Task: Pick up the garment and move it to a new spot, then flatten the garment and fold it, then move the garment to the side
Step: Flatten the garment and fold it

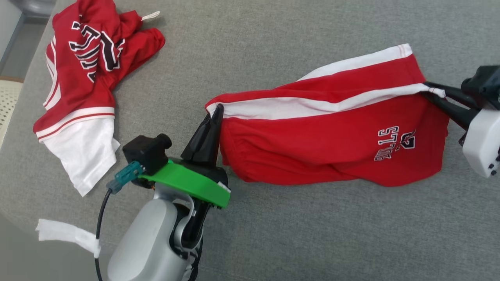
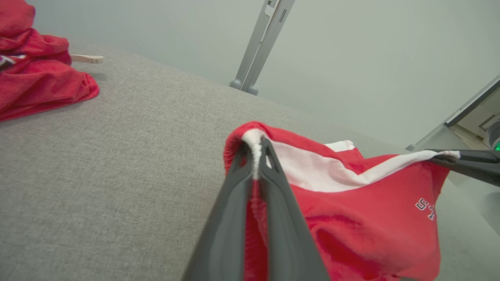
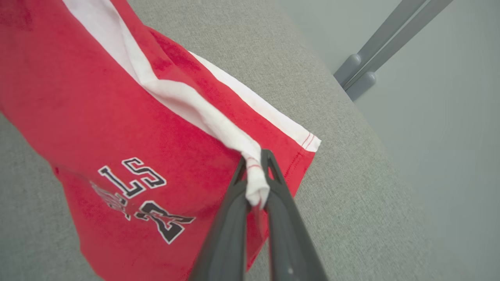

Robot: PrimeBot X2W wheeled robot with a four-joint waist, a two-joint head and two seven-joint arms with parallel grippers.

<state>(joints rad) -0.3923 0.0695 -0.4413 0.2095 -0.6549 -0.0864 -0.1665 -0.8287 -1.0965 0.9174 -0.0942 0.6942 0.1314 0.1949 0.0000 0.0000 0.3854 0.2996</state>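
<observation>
Nearest, left hand (image 1: 216, 112) clamps the waistband end of the red shorts (image 1: 332, 144), right hand (image 1: 430, 89) the hem, long axis left-to-right.

a crumpled red jersey (image 1: 66, 93) lies on the grey fabric surface (image 1: 297, 226).

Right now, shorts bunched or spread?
Spread: shorts stretched between left gripper and right gripper, each pinching the white-striped edge; lower part sags.

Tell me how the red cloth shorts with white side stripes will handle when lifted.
Likely floppy: the red cloth shorts with white side stripes sag between the left gripper and right gripper. Probably light: small edge pinches carry them. They may slip, since little fabric is clamped.
</observation>
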